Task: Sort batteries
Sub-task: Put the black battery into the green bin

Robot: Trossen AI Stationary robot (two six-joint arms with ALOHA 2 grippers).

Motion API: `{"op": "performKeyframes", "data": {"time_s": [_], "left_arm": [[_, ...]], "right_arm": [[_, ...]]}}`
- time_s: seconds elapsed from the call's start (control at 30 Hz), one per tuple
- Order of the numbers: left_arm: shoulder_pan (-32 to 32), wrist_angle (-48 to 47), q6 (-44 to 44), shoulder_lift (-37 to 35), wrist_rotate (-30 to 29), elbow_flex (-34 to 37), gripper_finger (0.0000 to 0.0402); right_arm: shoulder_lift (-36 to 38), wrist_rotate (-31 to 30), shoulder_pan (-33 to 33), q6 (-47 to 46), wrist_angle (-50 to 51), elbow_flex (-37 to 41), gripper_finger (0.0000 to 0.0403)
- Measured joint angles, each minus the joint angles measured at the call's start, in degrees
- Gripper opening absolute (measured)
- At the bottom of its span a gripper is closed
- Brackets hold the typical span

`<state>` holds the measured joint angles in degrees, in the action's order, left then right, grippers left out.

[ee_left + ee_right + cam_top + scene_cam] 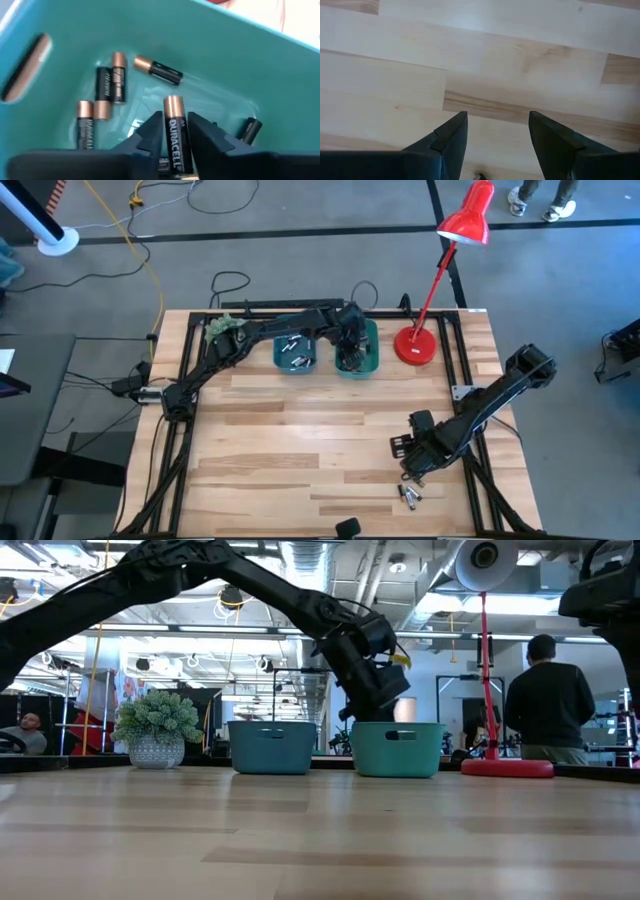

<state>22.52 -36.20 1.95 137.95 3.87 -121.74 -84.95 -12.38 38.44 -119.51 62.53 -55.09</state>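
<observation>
My left gripper (173, 120) reaches into the right teal bin (370, 355) at the table's far side and is shut on a black Duracell battery (175, 142). Several black-and-copper batteries (111, 82) lie on that bin's floor. The left teal bin (297, 352) holds silver batteries. My right gripper (497, 117) hangs open over bare wood near the table's right near corner (412, 465). A few loose batteries (408, 495) lie on the table just nearward of it. My left gripper pinches the Duracell battery by its black body (176, 150) between the two fingers (150, 130). The battery lies along the fingers, its copper end (173, 106) sticking out past their tips toward the bin floor. The fingers come from above, slanting down into the bin.
A red desk lamp (416, 345) stands right of the bins, its arm leaning over the table's far right corner. A small potted plant (157, 730) sits left of the bins. A person (548, 700) stands beyond the table. Open wood lies between the bins and my right gripper.
</observation>
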Motion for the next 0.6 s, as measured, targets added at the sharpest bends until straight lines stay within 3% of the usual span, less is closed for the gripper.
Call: {"op": "performKeyframes", "data": {"time_s": [0.23,0.6], "left_arm": [[-0.2,1.1,-1.8,0.0,0.5,0.1,0.0158],[-0.2,5.0,-1.1,-1.1,-0.1,0.1,0.0171]], "right_arm": [[0.0,0.0,0.0,-0.5,0.0,0.0,0.0226],[0.0,0.0,0.0,-0.3,-0.2,0.0,0.0226]]}}
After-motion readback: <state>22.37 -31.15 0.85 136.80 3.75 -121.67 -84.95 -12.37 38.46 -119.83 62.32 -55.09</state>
